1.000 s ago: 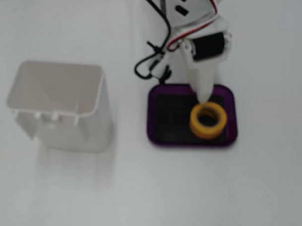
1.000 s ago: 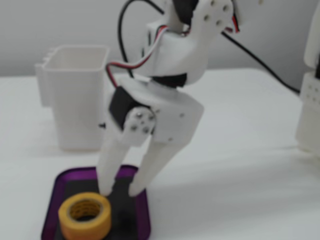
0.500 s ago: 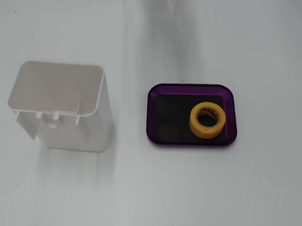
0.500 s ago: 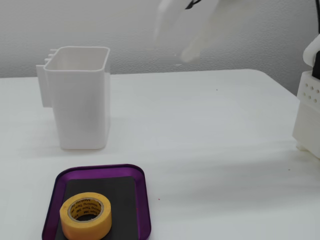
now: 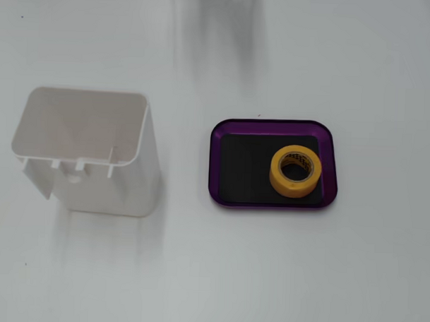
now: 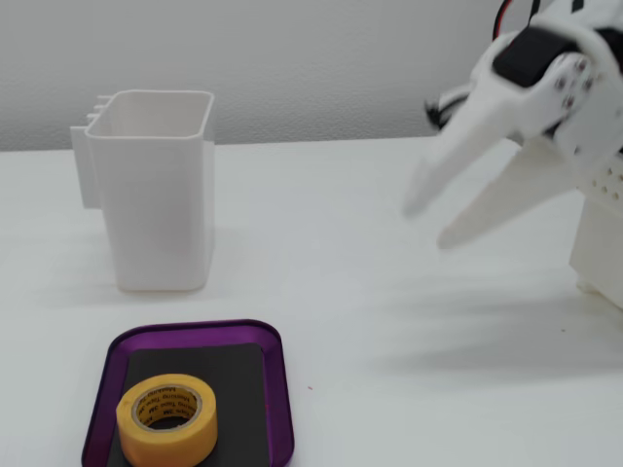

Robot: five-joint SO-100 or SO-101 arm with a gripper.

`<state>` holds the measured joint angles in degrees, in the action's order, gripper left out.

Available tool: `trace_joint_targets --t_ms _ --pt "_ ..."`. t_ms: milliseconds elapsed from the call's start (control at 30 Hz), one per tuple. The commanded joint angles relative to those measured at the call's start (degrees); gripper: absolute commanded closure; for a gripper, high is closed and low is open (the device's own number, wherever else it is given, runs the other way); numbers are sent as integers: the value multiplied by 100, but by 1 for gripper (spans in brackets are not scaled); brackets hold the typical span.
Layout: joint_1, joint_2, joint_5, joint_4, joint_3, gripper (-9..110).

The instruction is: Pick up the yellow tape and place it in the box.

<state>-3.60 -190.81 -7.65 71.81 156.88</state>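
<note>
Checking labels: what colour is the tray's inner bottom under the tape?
Black, framed by the purple rim of the tray; clearest in the fixed view from above, where the yellow tape sits on it.

Only one thing bore any print — the yellow tape (image 5: 296, 172), lying flat in the purple tray (image 5: 218, 161). Dark lettering ran around the inside of its cardboard core (image 6: 167, 404), visible in both fixed views, but it was too small and blurred to read — no word, brand or number could be made out. Nothing else carried markings.
</note>
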Motion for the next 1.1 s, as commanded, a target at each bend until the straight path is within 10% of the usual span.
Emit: trace_joint_targets --t_ms 0,1067 --pt "281 -870 668 -123 483 91" --pt "475 -483 949 -123 1767 102"
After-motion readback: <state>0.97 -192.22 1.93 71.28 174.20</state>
